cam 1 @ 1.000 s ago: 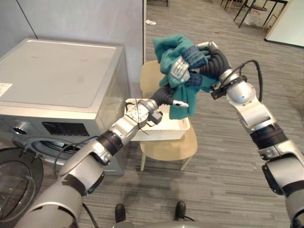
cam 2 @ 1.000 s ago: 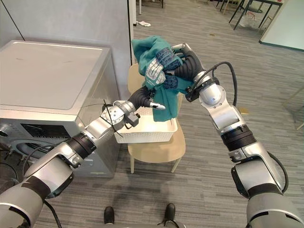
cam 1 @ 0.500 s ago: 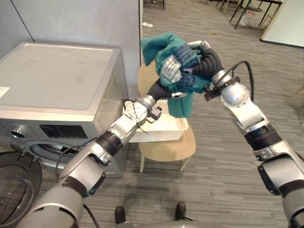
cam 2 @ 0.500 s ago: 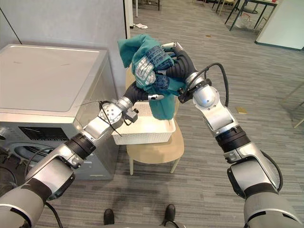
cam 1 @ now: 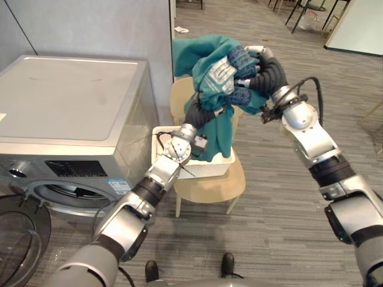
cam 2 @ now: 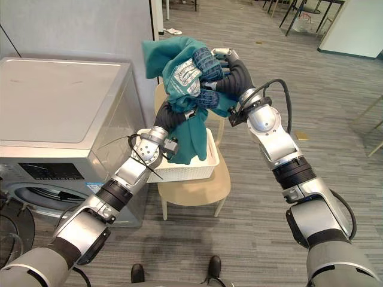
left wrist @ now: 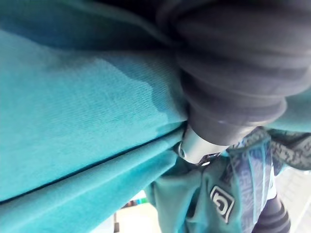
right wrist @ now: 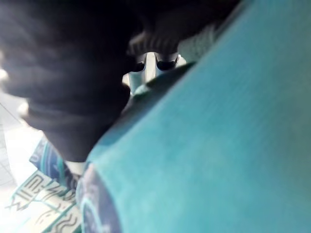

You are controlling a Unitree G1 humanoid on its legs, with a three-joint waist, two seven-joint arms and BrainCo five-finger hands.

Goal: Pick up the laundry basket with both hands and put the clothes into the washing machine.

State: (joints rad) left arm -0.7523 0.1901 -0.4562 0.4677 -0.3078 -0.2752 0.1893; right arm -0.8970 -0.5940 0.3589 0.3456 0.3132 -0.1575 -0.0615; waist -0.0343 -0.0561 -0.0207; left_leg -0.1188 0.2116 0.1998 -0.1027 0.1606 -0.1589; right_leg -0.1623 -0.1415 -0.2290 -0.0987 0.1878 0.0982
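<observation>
Teal clothes lifted above the basket

Both arms reach up: the right hand curls over the bunched clothes, while the left hand is buried beneath, gripping the cloth. The cloth's tail hangs down to the white laundry basket on a chair.

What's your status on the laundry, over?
Left hand gripping, buried in clothes; right hand curled over them. Bundle held up, tail hanging into basket on chair. Washing machine door open.

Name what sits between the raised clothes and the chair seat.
The white laundry basket, standing on the chair seat; the teal clothes hang down into it. Both eye views show this.
</observation>
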